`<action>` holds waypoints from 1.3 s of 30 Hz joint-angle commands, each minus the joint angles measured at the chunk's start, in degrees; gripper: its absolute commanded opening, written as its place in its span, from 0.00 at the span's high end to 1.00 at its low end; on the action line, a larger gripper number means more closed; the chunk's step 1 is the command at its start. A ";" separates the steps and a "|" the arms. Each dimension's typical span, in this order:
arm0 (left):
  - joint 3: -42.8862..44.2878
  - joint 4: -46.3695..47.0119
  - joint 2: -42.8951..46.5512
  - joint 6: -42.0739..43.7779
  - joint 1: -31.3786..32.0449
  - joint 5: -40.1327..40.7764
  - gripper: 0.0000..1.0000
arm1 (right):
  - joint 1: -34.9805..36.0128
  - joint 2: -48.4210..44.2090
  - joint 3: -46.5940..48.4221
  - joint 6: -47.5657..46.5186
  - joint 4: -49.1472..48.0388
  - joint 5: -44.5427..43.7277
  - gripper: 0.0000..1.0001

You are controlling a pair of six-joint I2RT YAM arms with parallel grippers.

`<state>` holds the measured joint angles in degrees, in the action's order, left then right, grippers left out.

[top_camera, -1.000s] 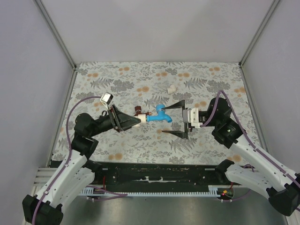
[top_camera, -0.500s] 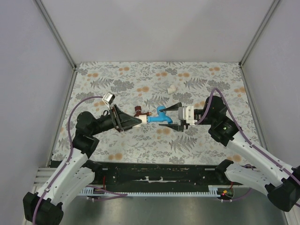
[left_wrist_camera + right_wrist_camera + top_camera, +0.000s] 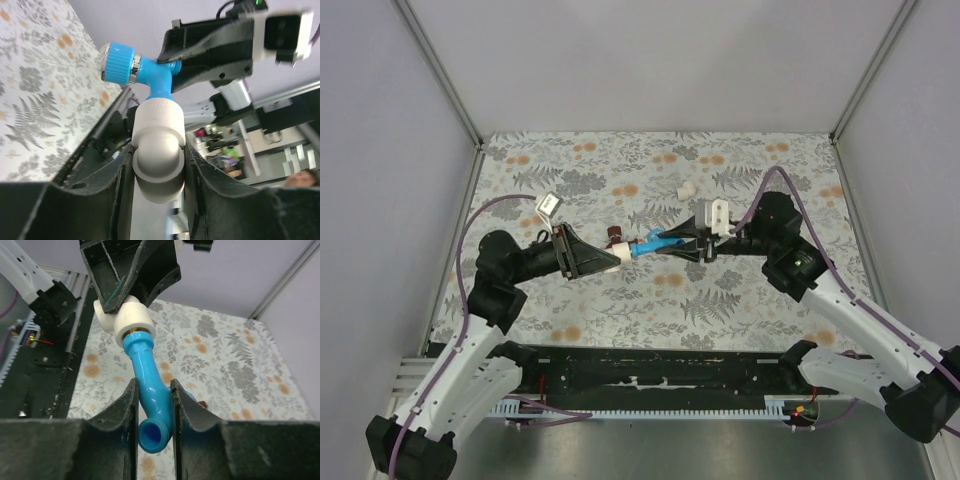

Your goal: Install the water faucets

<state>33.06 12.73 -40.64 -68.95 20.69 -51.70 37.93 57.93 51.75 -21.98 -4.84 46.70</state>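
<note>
I'd judge myself about halfway. The red-brown faucet [image 3: 613, 237] lies loose on the surface [image 3: 720, 300], not yet installed. The blue faucet [image 3: 655, 243] sits with its threaded end in the white elbow fitting [image 3: 158, 150], with a brass ring [image 3: 138, 331] showing, so perhaps not fully home. My left tool [image 3: 159, 167] is part-closed, clamping that fitting above the surface. My right tool [image 3: 152, 405] is pinched narrow on the blue spout.
</note>
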 commanded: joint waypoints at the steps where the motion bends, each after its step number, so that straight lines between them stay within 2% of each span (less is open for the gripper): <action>1: 6.14 -4.36 4.25 28.20 1.02 -7.45 0.98 | 0.12 5.16 6.43 15.09 10.01 1.72 0.85; 5: 6.40 -8.68 6.36 43.95 0.93 -11.13 0.98 | -0.40 8.68 7.23 27.92 9.76 6.02 0.85; 10: 8.60 -21.23 9.26 64.26 0.93 -7.73 0.98 | -3.12 12.72 7.58 40.50 9.24 10.16 0.86; 14: 7.90 -23.19 11.28 70.60 1.02 -4.29 0.98 | -4.97 15.36 7.40 43.68 9.67 10.35 0.85; 17: 6.15 -22.49 12.51 70.44 1.02 -3.23 0.98 | -5.85 16.25 7.84 43.69 9.68 9.91 0.72; 20: 3.34 -19.95 14.09 65.98 1.02 -2.44 0.98 | -5.94 15.02 8.28 40.71 8.45 8.77 0.54; 23: -0.44 -13.29 16.73 56.24 1.02 1.07 0.98 | -5.94 10.99 7.93 35.01 8.09 5.18 0.29; 25: -2.72 -8.62 18.31 49.04 0.93 3.26 0.98 | -5.94 8.09 7.93 28.60 10.54 2.53 0.18; 28: -4.40 -6.49 18.76 39.80 1.02 6.87 0.98 | -5.85 3.43 6.80 20.07 12.49 0.07 0.02; 30: -4.41 -7.19 17.71 34.26 0.93 9.85 0.98 | -5.94 0.09 5.13 15.06 12.40 -0.82 0.02; 34: -4.49 -5.36 13.23 22.22 0.85 10.83 0.98 | -5.85 -4.66 1.79 7.41 12.13 -0.91 0.02; 39: -7.12 6.93 8.92 7.98 1.02 8.90 0.98 | -5.41 -7.92 -2.96 5.10 9.60 -4.41 0.02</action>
<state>27.42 5.54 -29.71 -44.27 21.63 -42.87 32.16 50.94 52.36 -11.40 6.92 46.52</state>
